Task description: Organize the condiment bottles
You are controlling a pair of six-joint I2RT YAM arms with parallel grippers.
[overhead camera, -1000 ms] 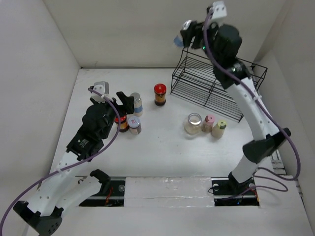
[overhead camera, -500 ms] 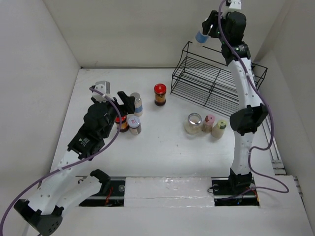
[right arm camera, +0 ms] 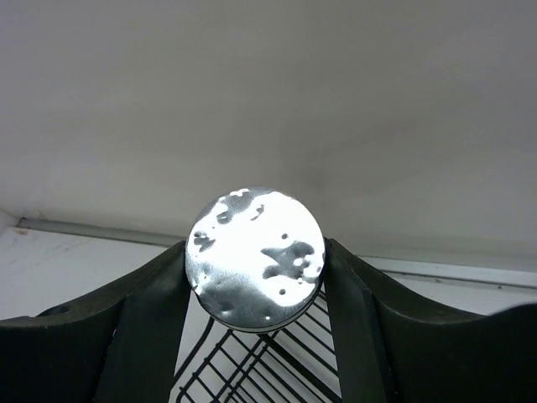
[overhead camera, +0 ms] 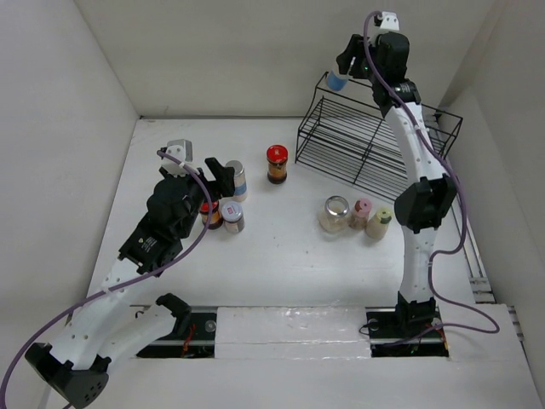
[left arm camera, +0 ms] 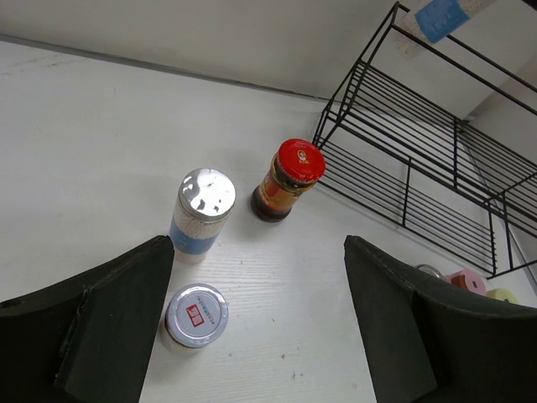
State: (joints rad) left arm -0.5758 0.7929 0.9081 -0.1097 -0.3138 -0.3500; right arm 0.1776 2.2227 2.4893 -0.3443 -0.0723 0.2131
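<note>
Eight condiment bottles are counted. One silver-lidded bottle with a blue label is held in the air close by the upper far-left corner of the black wire rack. It is clamped at its sides by the right gripper, whose fingers are pressed against it, and its shiny dented lid faces the wrist camera.

Seven bottles stand upright on the white table. Two more silver-lidded ones are at the left: a taller shaker with a blue band and a shorter jar. The jar's lid carries a small red square with white marks too small to be read.

Two red-lidded amber bottles are seen: one between shaker and rack, the other partly hidden under the left gripper. That gripper's jaws are spread apart, and nothing is held.

In front of the rack a row is formed by one wide clear jar, one pink-capped bottle and one yellow-green-capped bottle. No label text can be made out.
</note>
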